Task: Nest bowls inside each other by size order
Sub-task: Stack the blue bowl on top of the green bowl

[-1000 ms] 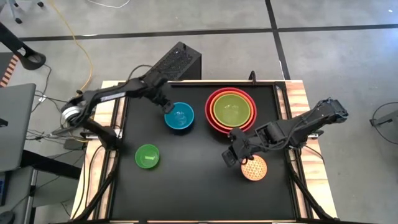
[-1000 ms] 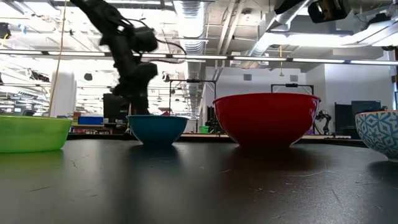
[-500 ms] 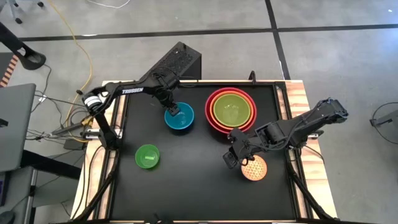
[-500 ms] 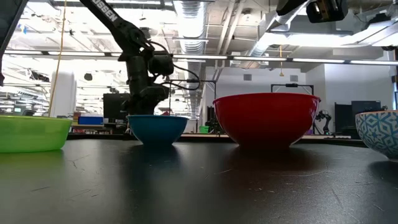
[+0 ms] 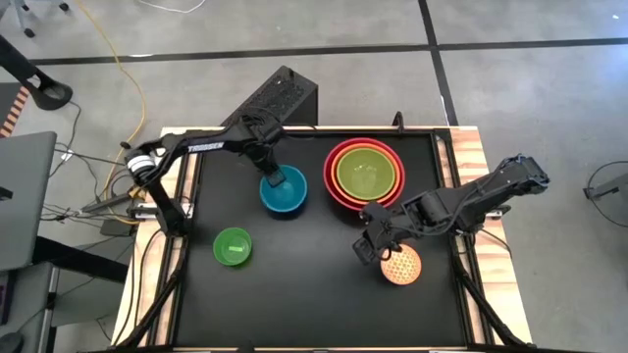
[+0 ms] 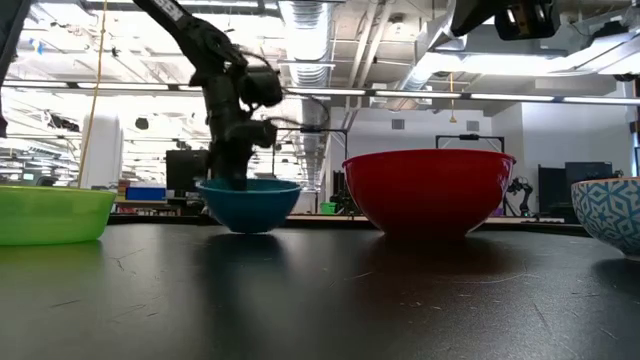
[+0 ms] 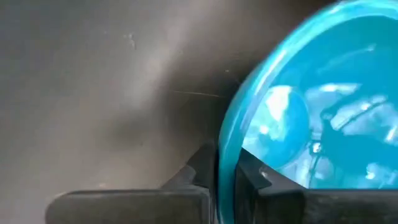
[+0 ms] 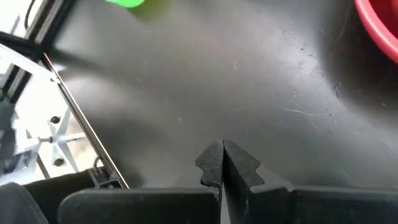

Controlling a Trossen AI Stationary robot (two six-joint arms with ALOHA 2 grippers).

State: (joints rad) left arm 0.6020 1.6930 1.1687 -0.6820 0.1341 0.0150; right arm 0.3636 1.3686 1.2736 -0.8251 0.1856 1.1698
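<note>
We note left gripper (image 7: 227, 180) has dropped onto blue bowl (image 5: 283, 188) rim since last look, jaws pinching wall: lift toward red stack (image 5: 365, 174) likely next. Right gripper (image 8: 222, 163) idle, jaws pressed together.

My black table (image 5: 304, 284) carries the red bowl (image 5: 334, 181), blue bowl (image 5: 287, 194), small green bowl (image 5: 233, 246) and dotted bowl (image 5: 400, 265).

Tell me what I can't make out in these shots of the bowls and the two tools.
- Stacked bowls: in the low view the red bowl walls hide the orange bowl and lime bowl inside.
- Patterned bowl: cut off by the low view's right edge.
- Left tool: straddles the blue bowl rim; rim contact unclear.
- Right tool: fingertips together over bare table.
- Small green bowl: cropped in the right wrist view.
</note>
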